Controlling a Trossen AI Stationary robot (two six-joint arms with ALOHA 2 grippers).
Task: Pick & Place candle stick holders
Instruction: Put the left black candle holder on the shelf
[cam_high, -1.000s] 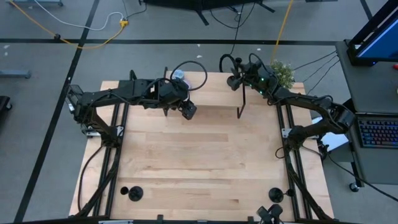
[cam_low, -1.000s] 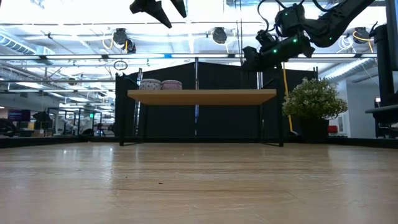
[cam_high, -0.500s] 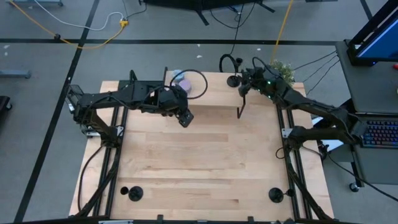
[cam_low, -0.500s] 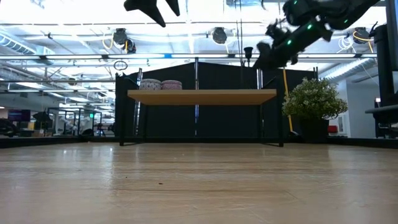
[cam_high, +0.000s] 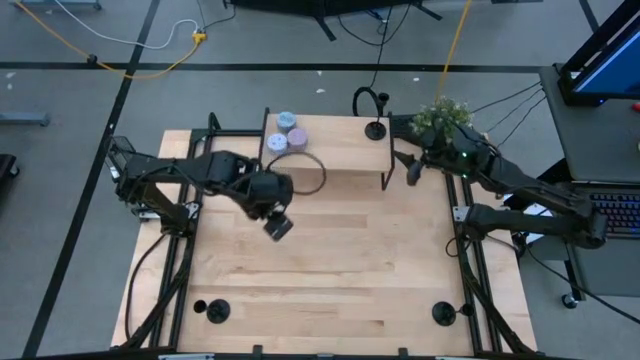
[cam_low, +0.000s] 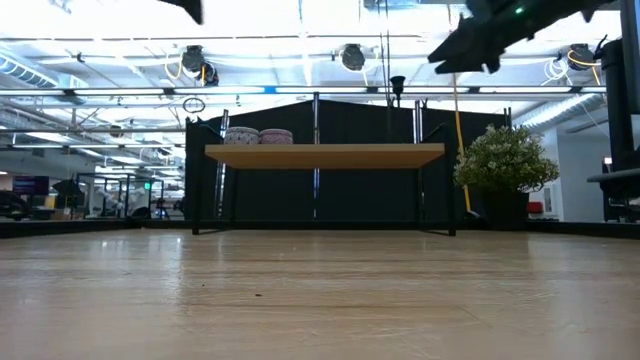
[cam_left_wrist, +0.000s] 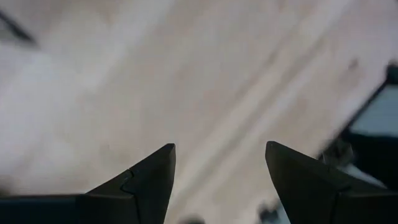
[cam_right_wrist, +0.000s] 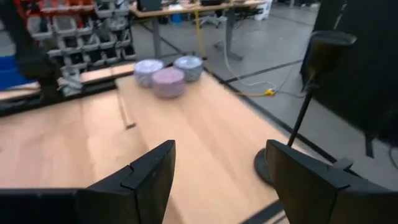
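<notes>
Since prev frame: left gripper (cam_high: 277, 227) swung out over mid table, right gripper (cam_high: 411, 170) backed off shelf (cam_high: 330, 150), both w/ jaws apart, empty. Candle stick holder (cam_high: 376, 128) upright on shelf's right end, stem vertical; two more (cam_high: 216, 312) (cam_high: 442, 313) near front table edge.

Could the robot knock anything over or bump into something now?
Maybe. The candle stick holder stands tall on a thin stem at the shelf's corner, close to the open right gripper, so a careless swing could tip it. Two more candle stick holders sit right by the table's near edge and might get pushed off when grabbed.
</notes>
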